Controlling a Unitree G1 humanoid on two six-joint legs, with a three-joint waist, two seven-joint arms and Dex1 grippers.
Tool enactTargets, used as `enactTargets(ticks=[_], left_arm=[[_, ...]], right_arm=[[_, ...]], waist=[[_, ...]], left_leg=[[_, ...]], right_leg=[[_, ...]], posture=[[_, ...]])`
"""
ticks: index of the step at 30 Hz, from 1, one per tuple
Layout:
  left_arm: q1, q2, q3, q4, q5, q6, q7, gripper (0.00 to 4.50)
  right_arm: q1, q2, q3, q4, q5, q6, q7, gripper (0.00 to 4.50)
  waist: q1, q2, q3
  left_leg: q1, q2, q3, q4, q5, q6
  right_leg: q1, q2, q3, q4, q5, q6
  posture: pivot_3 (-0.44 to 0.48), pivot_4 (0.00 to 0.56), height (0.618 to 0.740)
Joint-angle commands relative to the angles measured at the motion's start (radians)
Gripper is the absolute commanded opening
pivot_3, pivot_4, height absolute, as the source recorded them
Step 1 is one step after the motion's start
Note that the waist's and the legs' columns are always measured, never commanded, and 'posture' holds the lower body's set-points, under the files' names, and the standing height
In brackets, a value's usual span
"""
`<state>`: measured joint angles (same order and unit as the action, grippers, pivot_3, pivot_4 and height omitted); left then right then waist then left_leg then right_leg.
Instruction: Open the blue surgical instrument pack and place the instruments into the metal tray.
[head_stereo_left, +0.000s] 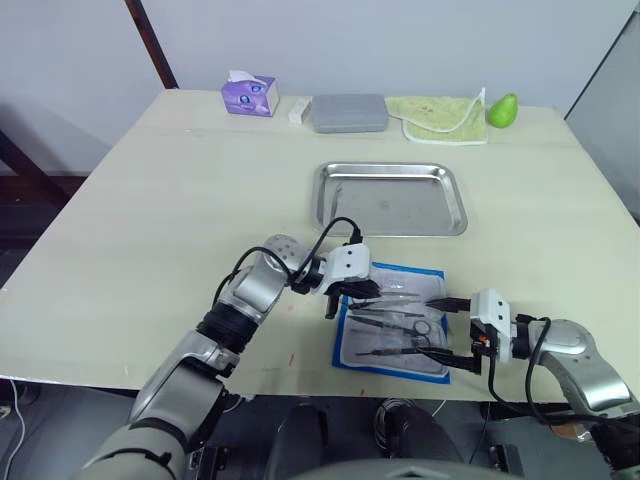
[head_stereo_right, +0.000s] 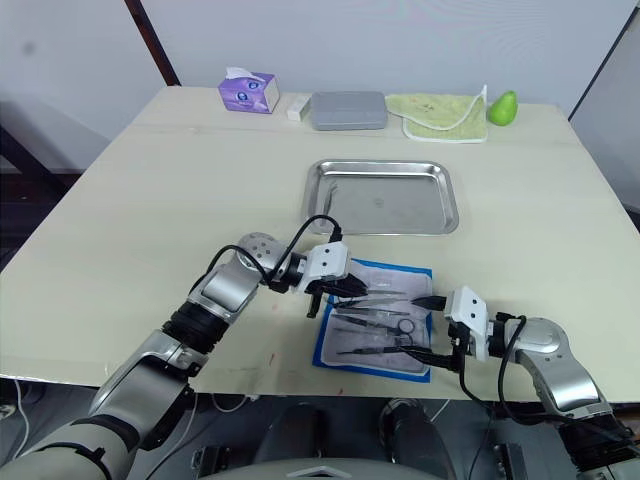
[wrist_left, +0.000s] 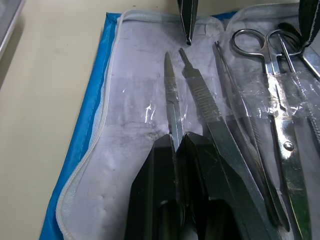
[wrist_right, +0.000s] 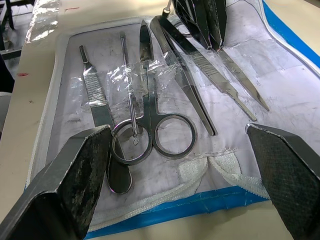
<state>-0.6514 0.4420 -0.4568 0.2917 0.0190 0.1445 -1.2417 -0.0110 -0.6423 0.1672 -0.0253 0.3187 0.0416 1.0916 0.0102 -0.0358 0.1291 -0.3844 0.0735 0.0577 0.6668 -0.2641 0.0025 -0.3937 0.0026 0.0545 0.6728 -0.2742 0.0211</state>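
The blue surgical instrument pack (head_stereo_left: 392, 322) lies open just nearer than the metal tray (head_stereo_left: 390, 198); no lettering is readable. The left claw (wrist_left: 176, 145) pinches 1 slim instrument (wrist_left: 170, 102) inside the pack, and the right claw (wrist_right: 180, 175) gapes wide at the pack's right side.

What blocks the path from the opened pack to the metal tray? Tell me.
Nothing visible. Bare table lies between the blue surgical instrument pack and the metal tray. The left tool is already closed on one of the instruments.
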Motion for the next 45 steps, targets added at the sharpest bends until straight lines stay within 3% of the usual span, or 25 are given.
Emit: enactTargets(ticks=[1,21,45], left_arm=[[0.004,0.025,-0.038,0.003,0.050,0.066,-0.013,0.09],[-0.132,0.020,-0.032,-0.125,0.008,0.261,-0.100,0.09],[-0.107,0.186,0.023,-0.211,-0.022,0.255,-0.169,0.09]], right_arm=[[0.031,-0.004,0.045,0.050,-0.059,0.052,-0.008,4.50],[0.000,0.015,0.086,0.073,-0.089,0.075,-0.028,4.50],[-0.019,0.005,0.096,0.107,-0.098,0.070,-0.006,4.50]], waist=[[0.000,0.000,0.000],[-0.025,0.000,0.002],[-0.024,-0.001,0.002]], left_leg=[[0.000,0.000,0.000,0.000,0.000,0.000],[-0.001,0.000,-0.001,0.000,0.000,0.000],[-0.001,0.001,-0.001,0.000,0.000,0.000]], right_leg=[[0.000,0.000,0.000,0.000,0.000,0.000],[-0.001,0.002,0.000,0.000,0.000,0.001],[-0.001,0.001,0.000,0.000,0.000,0.000]], posture=[[0.000,0.150,0.738],[0.000,0.150,0.738],[0.000,0.150,0.738]])
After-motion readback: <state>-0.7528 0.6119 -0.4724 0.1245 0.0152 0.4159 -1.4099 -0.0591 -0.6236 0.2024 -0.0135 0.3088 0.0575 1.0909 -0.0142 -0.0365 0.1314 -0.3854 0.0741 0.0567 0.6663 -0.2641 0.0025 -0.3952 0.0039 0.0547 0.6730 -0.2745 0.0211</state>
